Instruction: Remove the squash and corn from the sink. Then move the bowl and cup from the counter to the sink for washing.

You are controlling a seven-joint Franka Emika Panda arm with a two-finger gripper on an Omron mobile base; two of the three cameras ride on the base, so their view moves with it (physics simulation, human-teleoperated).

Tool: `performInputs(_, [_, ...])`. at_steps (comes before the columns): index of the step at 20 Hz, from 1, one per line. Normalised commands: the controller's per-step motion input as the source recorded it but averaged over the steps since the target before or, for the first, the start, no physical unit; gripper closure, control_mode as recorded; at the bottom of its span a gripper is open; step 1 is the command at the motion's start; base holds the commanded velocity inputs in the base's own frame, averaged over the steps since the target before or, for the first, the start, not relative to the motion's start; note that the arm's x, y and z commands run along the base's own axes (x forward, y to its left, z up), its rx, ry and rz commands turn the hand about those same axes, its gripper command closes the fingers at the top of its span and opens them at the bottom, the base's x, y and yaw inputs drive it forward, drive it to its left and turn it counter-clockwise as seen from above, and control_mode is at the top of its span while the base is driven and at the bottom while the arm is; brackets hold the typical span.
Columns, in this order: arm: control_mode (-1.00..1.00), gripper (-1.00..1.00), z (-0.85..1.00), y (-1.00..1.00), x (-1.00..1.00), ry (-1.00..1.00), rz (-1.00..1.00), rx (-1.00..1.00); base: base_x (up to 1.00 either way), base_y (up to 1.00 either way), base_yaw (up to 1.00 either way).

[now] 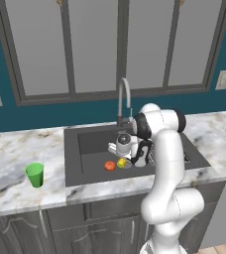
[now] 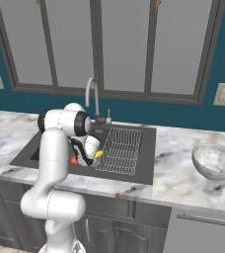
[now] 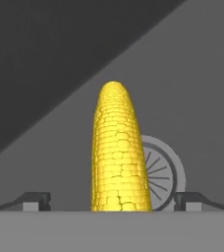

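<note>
My gripper (image 3: 113, 202) is down in the dark grey sink (image 1: 85, 144), open, its fingertips (image 3: 35, 201) set wide on either side of the yellow corn (image 3: 116, 147) and not touching it. The corn (image 1: 121, 162) lies on the basin floor by the round drain (image 3: 163, 172). Just left of it sits the small orange-red squash (image 1: 109, 165), also seen as squash (image 2: 74, 160) beside the hand. The green cup (image 1: 35, 174) stands on the marbled counter (image 1: 16, 154) left of the sink. The speckled bowl (image 2: 215, 160) rests on the counter to the right.
A curved metal faucet (image 1: 123, 99) rises behind the basin, close over the arm. A wire rack (image 2: 120, 148) fills the sink's right half. Windows and a teal wall stand behind; dark cabinets run below the counter edge.
</note>
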Motion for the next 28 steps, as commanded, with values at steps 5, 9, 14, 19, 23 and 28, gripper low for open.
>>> performInputs(5, [-1.00, -1.00, -0.15, -0.03, 0.10, 0.00, -0.02, 0.00, 0.00, 0.00, 0.00])
performInputs(9, [-1.00, -1.00, -0.18, 0.00, 0.12, 0.01, -0.01, 0.00, 0.00, 0.00, 0.00])
performInputs(14, [-1.00, -1.00, -0.19, 0.00, 0.15, 0.01, 0.00, 0.00, 0.00, 0.00, 0.00])
performInputs(19, [-1.00, -1.00, -0.19, -0.02, 0.17, 0.02, 0.00, 0.00, 0.00, 0.00, 0.00])
performInputs(23, [-1.00, -1.00, -0.19, -0.01, 0.16, 0.04, 0.00, 0.00, 0.00, 0.00, 0.00])
performInputs(28, [-1.00, -1.00, -0.17, 0.00, 0.15, 0.07, 0.00, 0.00, 0.00, 0.00, 0.00])
